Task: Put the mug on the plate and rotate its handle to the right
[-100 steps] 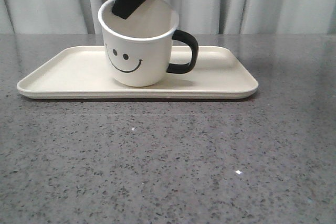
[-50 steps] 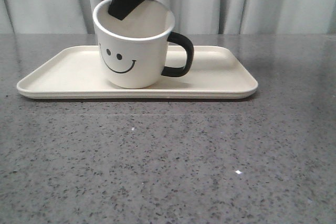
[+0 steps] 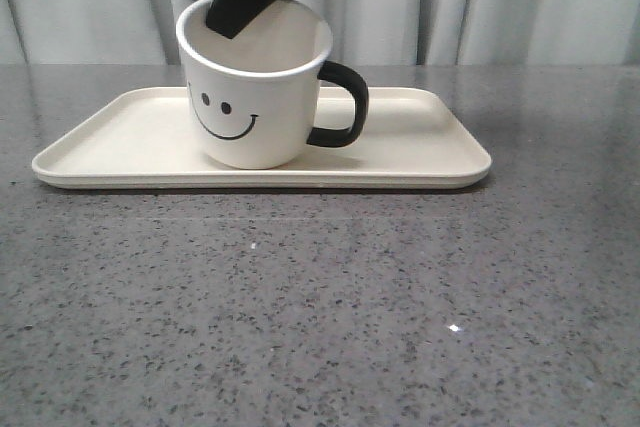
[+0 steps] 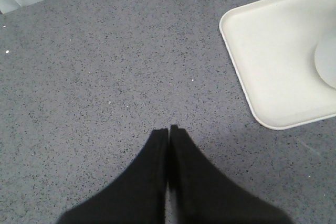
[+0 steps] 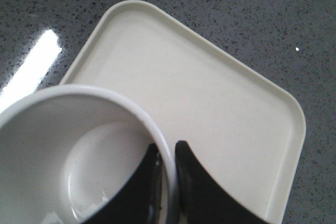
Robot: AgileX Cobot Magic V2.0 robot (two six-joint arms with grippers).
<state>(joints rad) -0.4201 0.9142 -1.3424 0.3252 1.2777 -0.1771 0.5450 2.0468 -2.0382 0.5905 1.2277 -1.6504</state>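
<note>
so the right gripper [image 5: 167, 153] is pinching the mug's [image 3: 252, 97] rim, one finger inside, one outside. The mug sits on the plate [image 3: 420, 162], smiley facing the camera, handle [image 3: 340, 104] out to the right. Left gripper [image 4: 168, 130] is pressed closed on nothing over the bare table [image 3: 330, 307], plate corner just beside it.

A white mug [image 3: 255, 87] with a black smiley face stands on a cream rectangular plate [image 3: 420, 152] with rounded corners and a low rim. The mug sits a little left of the plate's middle, the face towards the front edge. It seems to lean slightly left, though I cannot be sure its base lies flat. Its thick black loop handle [image 3: 341, 104] points to the plate's right end. Inside, the mug looks empty.
</note>
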